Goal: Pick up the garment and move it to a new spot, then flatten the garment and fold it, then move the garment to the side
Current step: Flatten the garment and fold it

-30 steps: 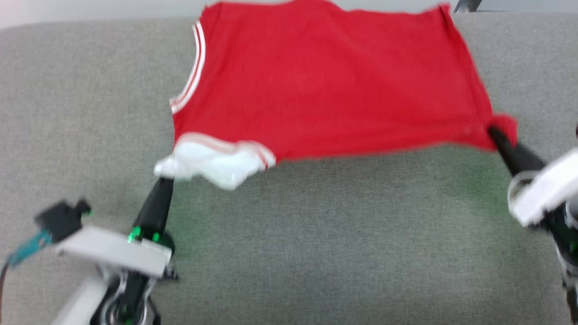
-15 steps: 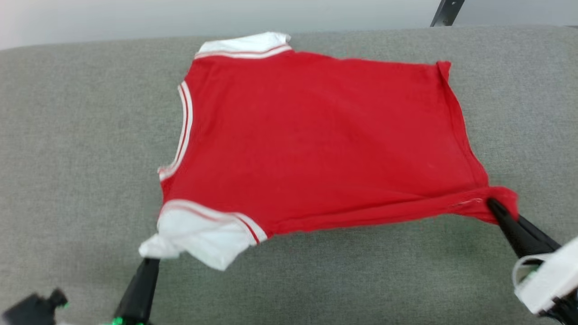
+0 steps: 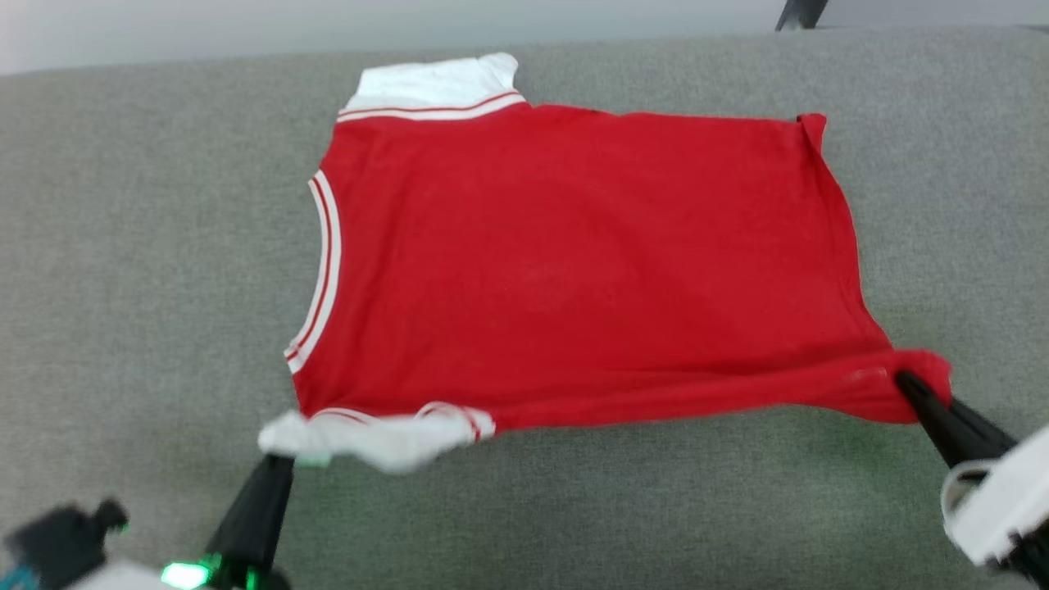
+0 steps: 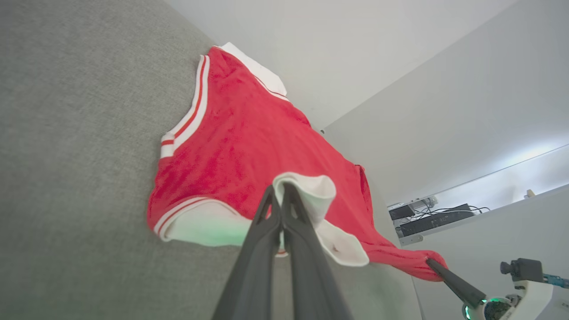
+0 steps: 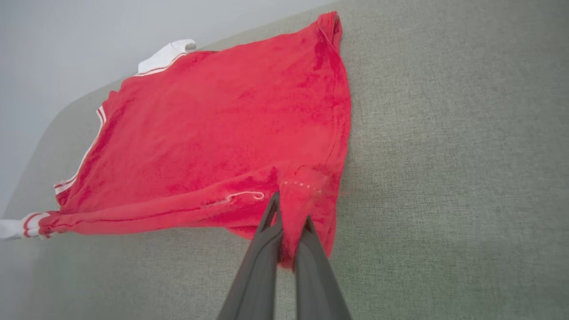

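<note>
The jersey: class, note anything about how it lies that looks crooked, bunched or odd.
The jersey lies mostly flat on the grey surface, but its near edge is not: the left gripper pinches a crumpled white sleeve, the right gripper a bunched red corner.

Probably a robotics lab or test room: bare white walls (image 4: 355,66) rise behind a grey fabric-covered work surface (image 3: 123,246), and black electronics boxes (image 4: 433,218) with loose cables sit on a far white counter (image 4: 502,224).
</note>
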